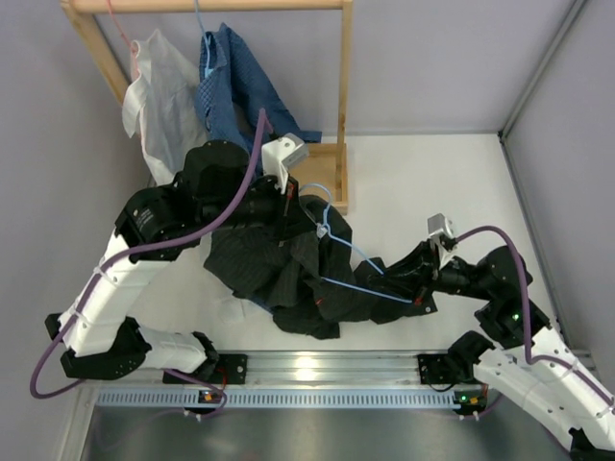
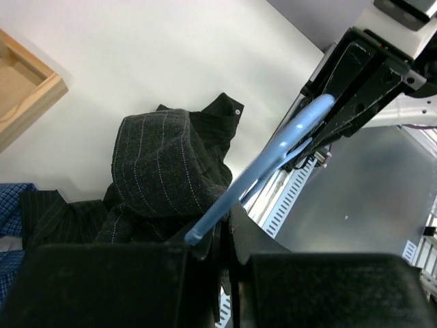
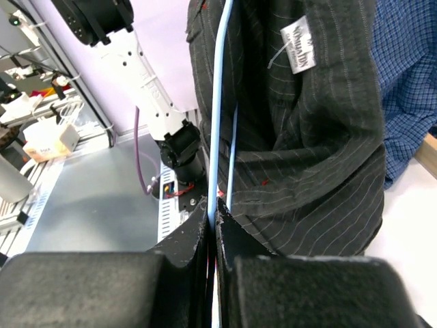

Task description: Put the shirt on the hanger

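Observation:
The black pinstriped shirt hangs bunched from my left gripper between the arms. The light-blue wire hanger is held across it, hook toward the rack. My left gripper is at the hook end. In the left wrist view its jaws are shut with the end of the hanger's wire at them, the shirt just beyond. My right gripper is shut on the hanger's right corner. The right wrist view shows its jaws pinching the wire, the shirt draped beside it.
A wooden rack stands at the back. On it hang a blue checked shirt and a white sheer garment on a pink hanger. A metal rail runs along the near edge.

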Controlling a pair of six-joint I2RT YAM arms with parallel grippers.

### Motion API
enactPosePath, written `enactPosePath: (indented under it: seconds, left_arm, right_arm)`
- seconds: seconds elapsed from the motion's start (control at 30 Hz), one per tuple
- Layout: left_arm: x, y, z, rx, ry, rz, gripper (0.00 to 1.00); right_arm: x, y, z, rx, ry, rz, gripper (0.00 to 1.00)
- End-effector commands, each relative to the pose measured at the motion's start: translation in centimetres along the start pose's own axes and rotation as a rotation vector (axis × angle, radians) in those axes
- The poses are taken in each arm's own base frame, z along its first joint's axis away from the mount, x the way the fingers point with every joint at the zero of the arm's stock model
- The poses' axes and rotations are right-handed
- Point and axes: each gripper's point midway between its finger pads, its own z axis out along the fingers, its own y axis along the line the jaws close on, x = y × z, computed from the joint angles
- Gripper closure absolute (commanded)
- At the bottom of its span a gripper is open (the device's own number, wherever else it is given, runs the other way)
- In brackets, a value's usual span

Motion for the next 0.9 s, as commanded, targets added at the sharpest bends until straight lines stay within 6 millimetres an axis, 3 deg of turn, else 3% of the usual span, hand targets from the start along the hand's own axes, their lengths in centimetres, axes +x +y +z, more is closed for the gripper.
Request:
enactPosePath:
  seconds: [0.0,0.17,0.33,0.5,0.53,0.6,0.7,0.87]
  left_arm:
    - [1.1,-1.3,-1.0,0.083,0.032,0.049,1.0]
    - [0.8,-3.4,-0.9,0.195,0.049,0.053,1.0]
    - [0.3,-5.3,-0.8,0.274,0.059,0.073,1.0]
    - [0.5,-3.4,-0.3,0.156,0.045,0.068,1.0]
    - [0.3,-2.2,-0.2,0.088,0.028,0.058,1.0]
    - [0.1,-1.8,-0.1,0.06,0.017,0.057,1.0]
    - [-0.5,-2.0,0.4,0.068,0.018,0.054,1.0]
    - [-2.3,-3.2,1.2,0.114,-0.003,0.063,1.0]
  right_arm:
    - [-5.0,1.1,-0.2,0.003,-0.137,-0.117,1.0]
    - [-4.8,0.4,1.3,-0.036,-0.148,-0.046,1.0]
    - [-5.0,-2.8,2.1,0.113,-0.222,-0.001,1.0]
    - [-5.7,-3.7,0.5,0.222,-0.291,-0.025,1.0]
    - [-5.5,-3.5,0.4,0.215,-0.285,-0.034,1.0]
    - [-5.4,-2.6,0.4,0.167,-0.281,-0.058,1.0]
    - [-4.8,-0.3,1.0,0.023,-0.256,-0.067,1.0]
    - [-3.9,0.8,1.2,-0.068,-0.281,-0.047,1.0]
